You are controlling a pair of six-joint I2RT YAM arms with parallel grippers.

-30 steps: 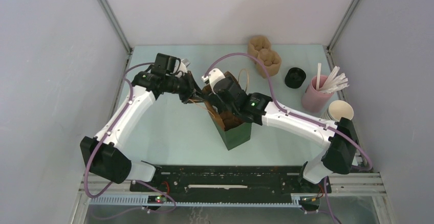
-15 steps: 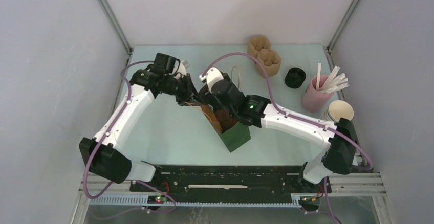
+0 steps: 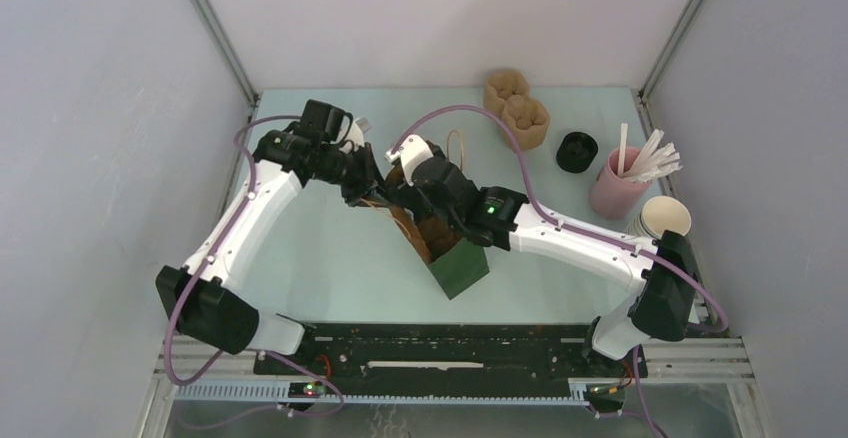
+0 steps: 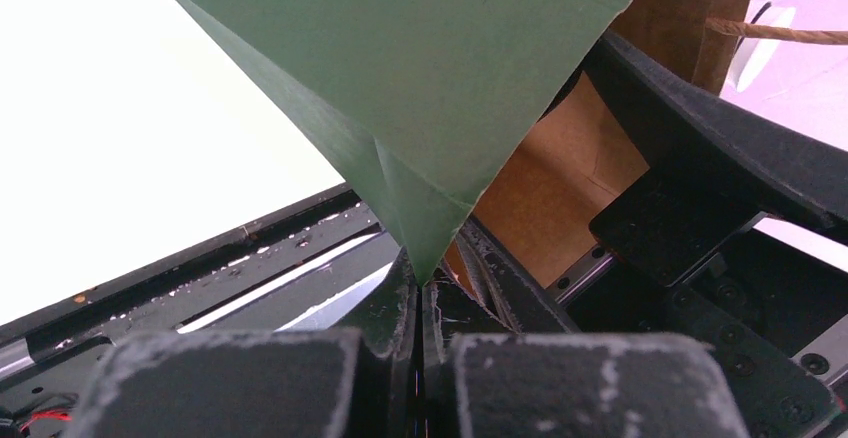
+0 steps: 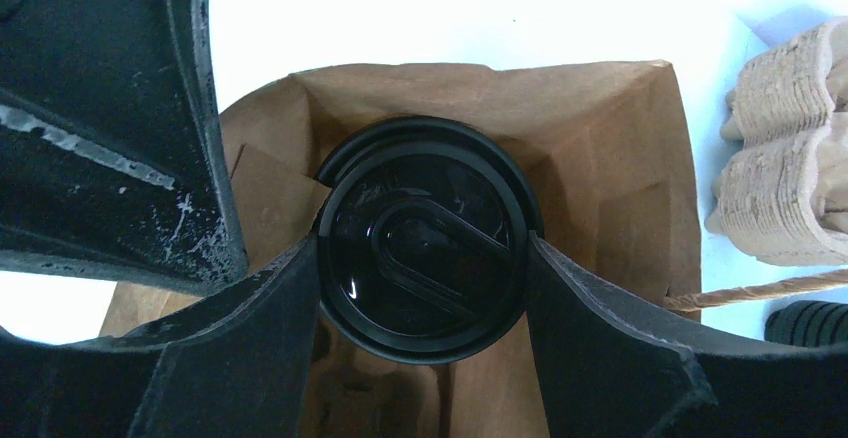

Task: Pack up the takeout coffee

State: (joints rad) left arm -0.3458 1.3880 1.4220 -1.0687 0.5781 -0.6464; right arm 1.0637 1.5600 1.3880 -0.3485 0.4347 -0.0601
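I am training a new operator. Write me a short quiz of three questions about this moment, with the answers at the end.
1. True or false: the left gripper is shut on the edge of the paper bag.
2. What does the right gripper hold? A) a straw B) the takeout coffee C) nothing
3. Fill in: the coffee's lid is ___ in colour.
Key: 1 true; 2 B; 3 black.

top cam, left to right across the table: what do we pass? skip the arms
green paper bag → stacked pulp cup carriers → black lids → pink cup of straws → stack of paper cups
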